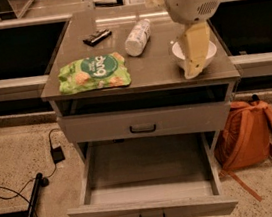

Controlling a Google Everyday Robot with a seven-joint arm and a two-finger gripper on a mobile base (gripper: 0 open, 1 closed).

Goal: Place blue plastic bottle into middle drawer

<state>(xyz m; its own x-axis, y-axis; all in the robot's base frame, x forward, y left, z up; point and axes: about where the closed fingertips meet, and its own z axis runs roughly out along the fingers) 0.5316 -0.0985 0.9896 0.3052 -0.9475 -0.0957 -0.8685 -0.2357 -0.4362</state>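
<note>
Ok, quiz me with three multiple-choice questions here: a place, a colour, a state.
1. Where is the blue plastic bottle? A) in a drawer B) on the cabinet top C) on the floor
2. What colour is the backpack? A) orange B) blue C) black
3. How is the middle drawer? A) shut B) pulled open C) removed
Answers: B, it lies on the top, left of the end effector in front of the white bowl; A, it is plainly orange; B, its bare inside shows.
</note>
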